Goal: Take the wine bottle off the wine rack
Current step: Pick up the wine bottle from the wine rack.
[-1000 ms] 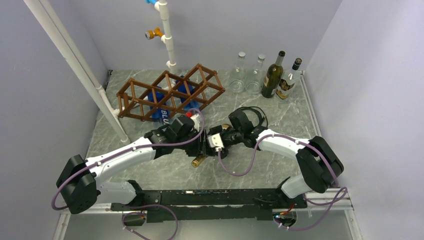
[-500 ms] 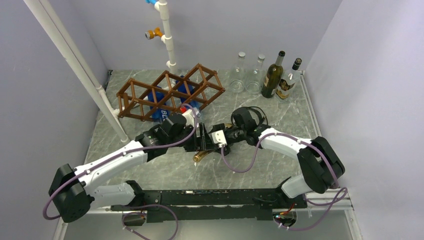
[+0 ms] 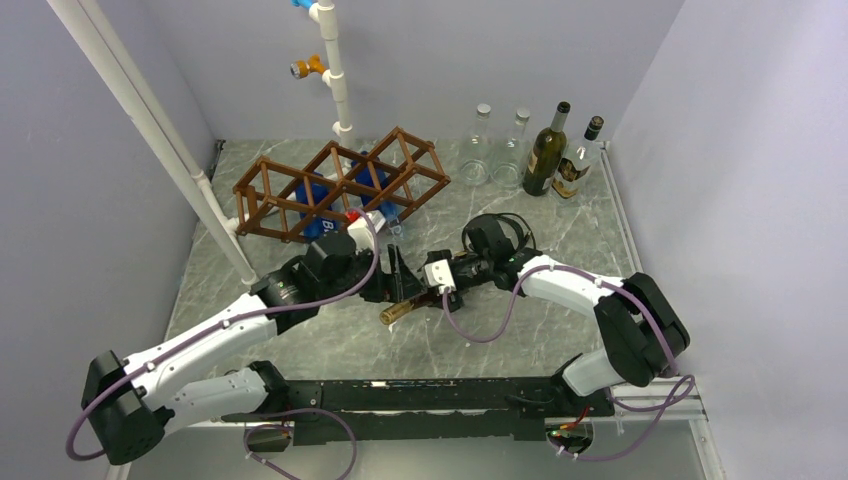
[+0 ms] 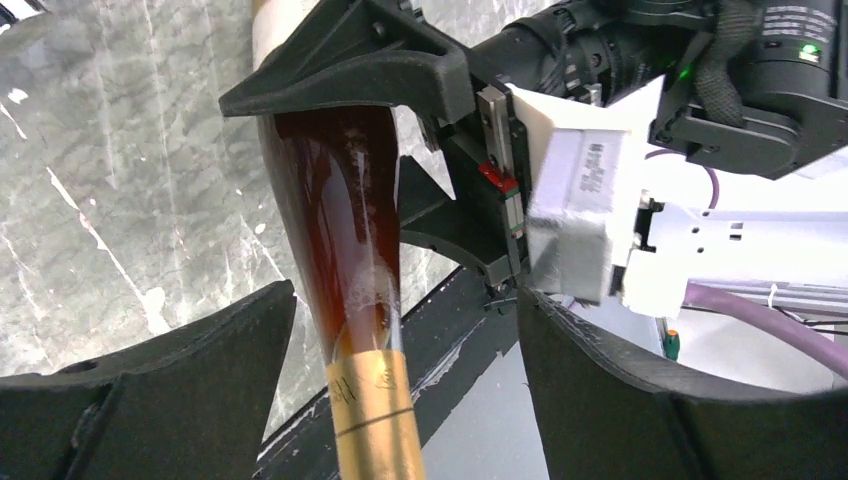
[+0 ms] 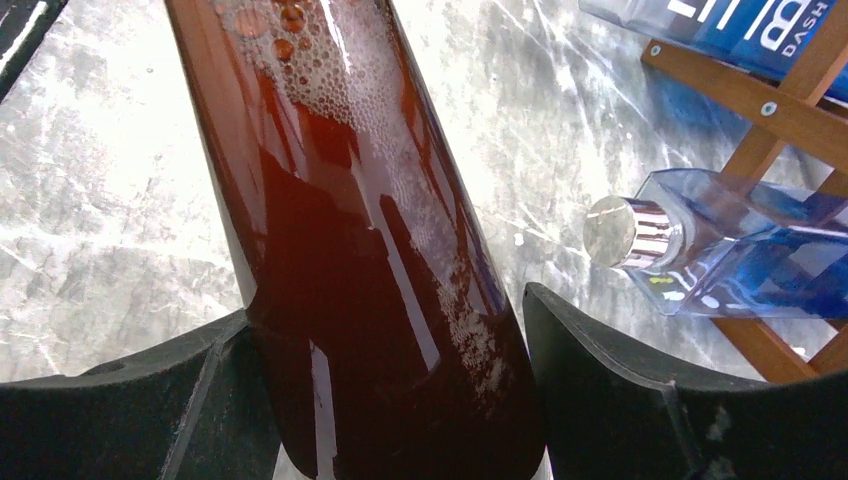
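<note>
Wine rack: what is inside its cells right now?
At least two blue bottles lie in the wine rack; one's silver cap pokes out. The left arm covers the rack's near edge, so any more cannot be seen. The brown wine bottle is outside it.

Right gripper [image 3: 424,288] holds the wine bottle [image 3: 397,313] clear of the wine rack [image 3: 338,186]

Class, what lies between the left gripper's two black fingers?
The slim neck of the brown glass wine bottle; the left wrist view shows it plainly.
</note>
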Controlling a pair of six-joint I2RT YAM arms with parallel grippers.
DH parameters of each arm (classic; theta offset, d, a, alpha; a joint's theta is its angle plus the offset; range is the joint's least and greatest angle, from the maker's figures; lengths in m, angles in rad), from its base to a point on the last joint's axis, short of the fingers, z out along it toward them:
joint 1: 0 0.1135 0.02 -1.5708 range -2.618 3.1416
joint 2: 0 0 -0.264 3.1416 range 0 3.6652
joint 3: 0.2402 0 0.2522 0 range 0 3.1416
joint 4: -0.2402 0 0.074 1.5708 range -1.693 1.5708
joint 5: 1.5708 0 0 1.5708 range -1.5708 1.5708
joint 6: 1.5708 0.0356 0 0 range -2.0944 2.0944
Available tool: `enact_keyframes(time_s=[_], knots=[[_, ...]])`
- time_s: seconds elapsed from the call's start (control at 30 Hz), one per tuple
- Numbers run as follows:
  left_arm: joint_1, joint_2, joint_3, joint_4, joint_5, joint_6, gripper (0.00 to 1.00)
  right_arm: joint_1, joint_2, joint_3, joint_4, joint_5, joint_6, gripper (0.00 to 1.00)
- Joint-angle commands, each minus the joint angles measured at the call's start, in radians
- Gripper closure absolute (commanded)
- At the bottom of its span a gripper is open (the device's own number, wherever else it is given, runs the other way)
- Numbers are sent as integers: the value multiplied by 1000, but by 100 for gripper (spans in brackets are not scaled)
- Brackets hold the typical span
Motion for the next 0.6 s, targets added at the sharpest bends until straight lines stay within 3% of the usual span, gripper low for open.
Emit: enact_keyframes(time_s=[0.0, 0.37, 0.57], knots=[[-12, -75, 6, 149, -29, 40, 13, -4, -13, 37, -4, -51, 37, 85], [-14, -240, -141, 174, -211, 52, 12, -19, 0, 29, 8, -58, 56, 86], [-14, -460, -333, 373, -335, 13, 11, -24, 9, 34, 28, -69, 105, 87]])
